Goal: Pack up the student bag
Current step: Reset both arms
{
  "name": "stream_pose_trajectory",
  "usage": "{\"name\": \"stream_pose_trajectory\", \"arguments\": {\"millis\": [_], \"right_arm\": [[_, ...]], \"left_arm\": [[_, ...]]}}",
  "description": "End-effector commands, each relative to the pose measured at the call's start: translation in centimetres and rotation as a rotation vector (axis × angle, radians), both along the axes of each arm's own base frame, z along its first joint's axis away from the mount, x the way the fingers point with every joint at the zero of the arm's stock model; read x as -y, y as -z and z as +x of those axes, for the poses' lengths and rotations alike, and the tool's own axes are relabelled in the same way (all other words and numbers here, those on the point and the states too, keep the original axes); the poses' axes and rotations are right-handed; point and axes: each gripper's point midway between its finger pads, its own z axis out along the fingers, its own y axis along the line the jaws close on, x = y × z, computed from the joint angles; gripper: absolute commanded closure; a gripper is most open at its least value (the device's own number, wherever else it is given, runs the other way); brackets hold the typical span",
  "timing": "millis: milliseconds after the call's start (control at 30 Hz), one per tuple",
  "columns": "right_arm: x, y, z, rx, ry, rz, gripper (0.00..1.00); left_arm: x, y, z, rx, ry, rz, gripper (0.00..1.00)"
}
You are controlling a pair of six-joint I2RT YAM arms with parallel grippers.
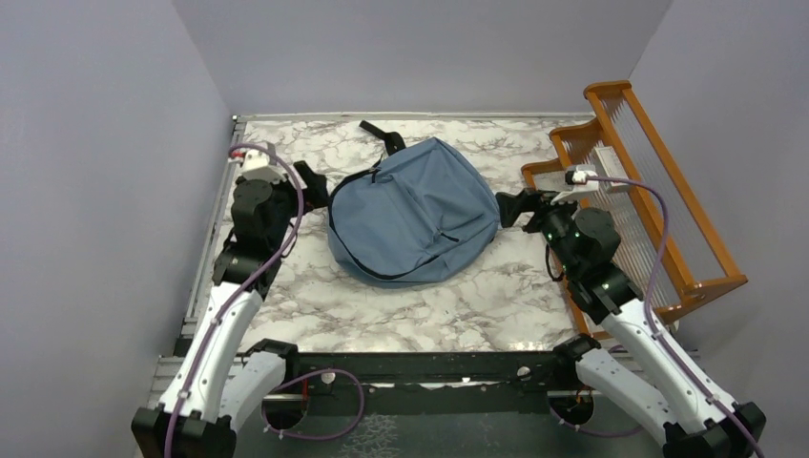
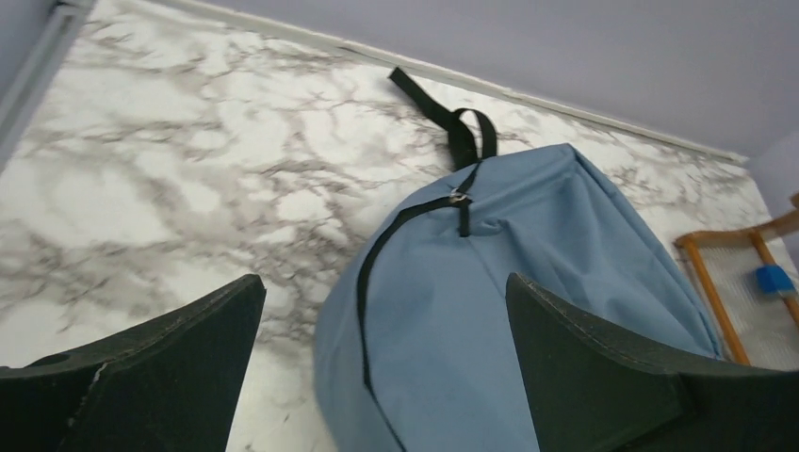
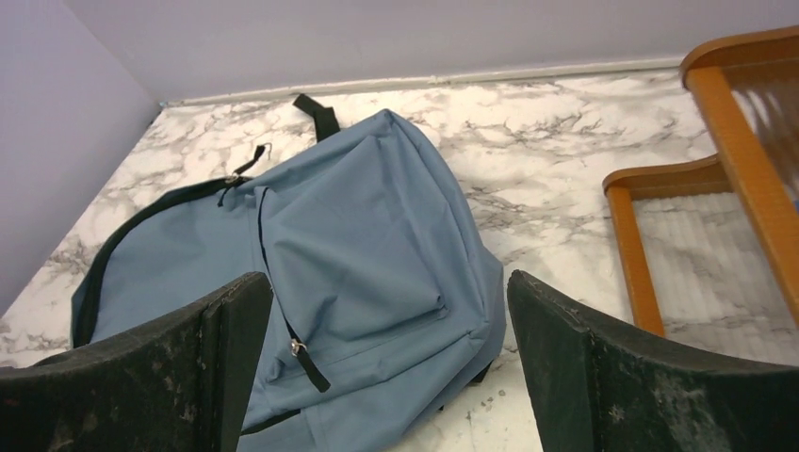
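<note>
The dusty-blue student bag (image 1: pixel 412 210) lies flat in the middle of the marble table, its zippers drawn closed and a black strap trailing toward the back wall. It also shows in the left wrist view (image 2: pixel 509 301) and the right wrist view (image 3: pixel 330 254). My left gripper (image 1: pixel 315 186) hovers just left of the bag, jaws wide open and empty (image 2: pixel 382 377). My right gripper (image 1: pixel 515 205) hovers just right of the bag, jaws wide open and empty (image 3: pixel 391 377). A front-pocket zipper pull (image 3: pixel 306 363) lies near the right gripper's left finger.
An orange wooden rack (image 1: pixel 658 191) with clear ribbed panels stands along the right edge of the table, close behind my right arm; a small blue item (image 2: pixel 774 280) rests on it. Grey walls close in the table on the left, back and right.
</note>
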Motion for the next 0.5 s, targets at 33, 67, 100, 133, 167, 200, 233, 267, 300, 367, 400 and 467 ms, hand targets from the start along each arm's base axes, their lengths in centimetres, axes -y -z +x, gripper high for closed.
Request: {"name": "stream_pose_trajectory", "arguments": {"millis": [33, 67, 100, 133, 167, 200, 233, 267, 300, 367, 400, 467], "right_arm": [[1.8, -1.1, -1.8, 0.031, 0.04, -0.034, 0.0], [1.9, -1.1, -2.0, 0.037, 0.037, -0.041, 0.0], [2.1, -1.0, -2.2, 0.047, 0.036, -0.045, 0.0], [2.2, -0.9, -2.4, 0.057, 0.035, -0.048, 0.0], [2.3, -0.8, -2.7, 0.065, 0.036, -0.047, 0.0], [2.4, -0.9, -2.9, 0.079, 0.034, -0.049, 0.0], [2.5, -0.9, -3.1, 0.091, 0.03, -0.052, 0.0], [2.5, -0.7, -3.2, 0.097, 0.029, -0.053, 0.0], [2.6, -0.7, -3.4, 0.107, 0.031, -0.049, 0.0], [2.9, 0.0, -3.5, 0.106, 0.038, -0.06, 0.0], [3.0, -0.3, -3.5, 0.124, 0.047, -0.051, 0.0], [3.2, -0.2, -3.5, 0.121, 0.058, -0.049, 0.0]], "left_arm": [[-4.8, 1.8, -4.5, -0.043, -0.226, 0.026, 0.01], [-5.0, 1.8, -4.9, -0.032, -0.229, 0.024, 0.01], [-5.2, 1.9, -5.2, -0.025, -0.244, 0.014, 0.01], [-5.3, 2.1, -5.4, -0.028, -0.249, 0.01, 0.01], [-5.3, 2.3, -5.5, -0.034, -0.25, 0.009, 0.01], [-5.3, 2.5, -5.5, -0.046, -0.252, 0.007, 0.01], [-5.4, 2.8, -5.6, -0.058, -0.257, 0.005, 0.01], [-5.4, 3.2, -5.6, -0.068, -0.265, 0.004, 0.01], [-5.5, 3.4, -5.6, -0.071, -0.272, -0.002, 0.01], [-5.6, 3.8, -5.6, -0.073, -0.282, -0.012, 0.01], [-5.6, 3.8, -5.6, -0.071, -0.281, -0.014, 0.01], [-5.6, 3.6, -5.5, -0.063, -0.276, -0.003, 0.01]]}}
